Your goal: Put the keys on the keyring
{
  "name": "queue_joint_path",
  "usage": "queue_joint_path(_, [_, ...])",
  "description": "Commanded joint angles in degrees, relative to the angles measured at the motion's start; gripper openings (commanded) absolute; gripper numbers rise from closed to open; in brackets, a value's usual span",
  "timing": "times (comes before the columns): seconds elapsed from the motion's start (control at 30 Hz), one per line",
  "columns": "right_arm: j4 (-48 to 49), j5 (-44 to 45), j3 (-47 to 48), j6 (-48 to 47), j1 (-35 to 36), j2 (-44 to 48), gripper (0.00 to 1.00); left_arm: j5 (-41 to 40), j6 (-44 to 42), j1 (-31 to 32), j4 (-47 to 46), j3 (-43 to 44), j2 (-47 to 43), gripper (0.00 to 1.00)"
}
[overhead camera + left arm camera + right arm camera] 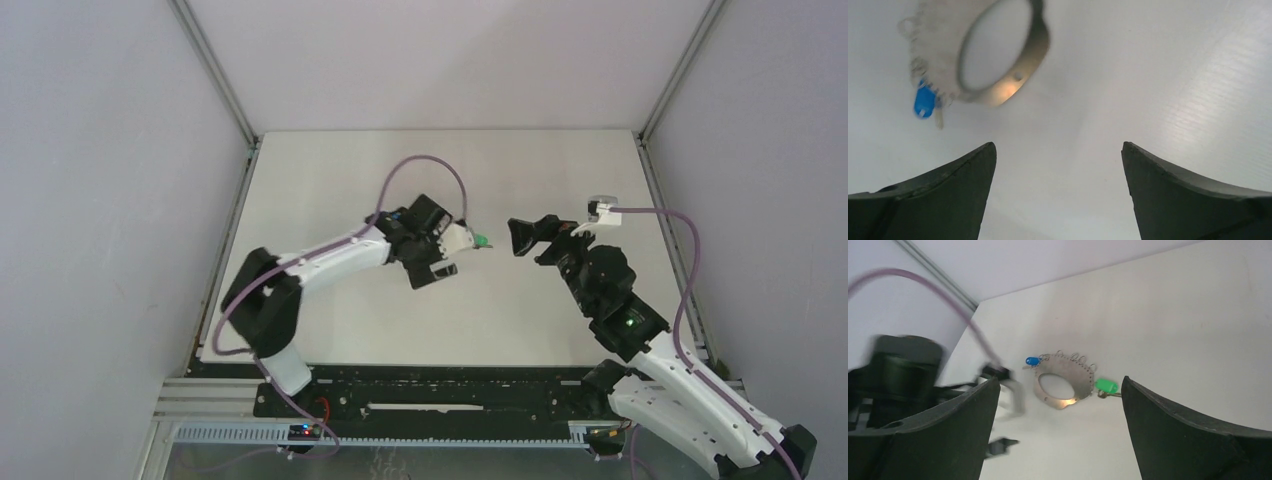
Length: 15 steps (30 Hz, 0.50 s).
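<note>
The keyring [1063,382], a wide grey-brown metal band with small wire loops on its rim, lies flat on the white table. The blue-headed key [1032,360] lies at its far left rim and the green-headed key [1107,385] at its right rim; I cannot tell whether either is hooked on. In the left wrist view the keyring [1013,75] and blue key [924,102] are blurred at the upper left. My left gripper [1058,145] is open and empty, just short of the ring. My right gripper [1059,378] is open and empty, facing the ring from a distance. From above, the green key [481,241] shows between the left gripper [447,243] and right gripper [520,238]; the ring is mostly hidden.
The left arm [903,375] shows blurred at the left of the right wrist view, with its purple cable [425,165] arching over. Grey walls and aluminium frame posts [215,75] enclose the white table [400,320] on three sides.
</note>
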<state>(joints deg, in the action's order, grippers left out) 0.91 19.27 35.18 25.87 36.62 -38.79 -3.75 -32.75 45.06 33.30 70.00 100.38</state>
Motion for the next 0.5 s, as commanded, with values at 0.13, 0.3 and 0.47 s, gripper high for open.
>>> queue_joint_path(0.13, [-1.9,14.5,-0.9,-4.5,-7.0,-3.4,1.0,13.4,16.2,-23.1,-2.3,-5.0,-26.2,1.0])
queue_joint_path(0.3, [8.4,20.8,-6.4,-14.0,-13.6,-11.2,1.0,15.0,17.6,-37.9,-17.4,-21.6,-37.1,1.0])
queue_joint_path(0.47, [21.0,16.6,-13.0,-15.6,-19.5,-16.1,1.0,12.0,19.1,-44.7,-34.5,-35.4,-43.3,1.0])
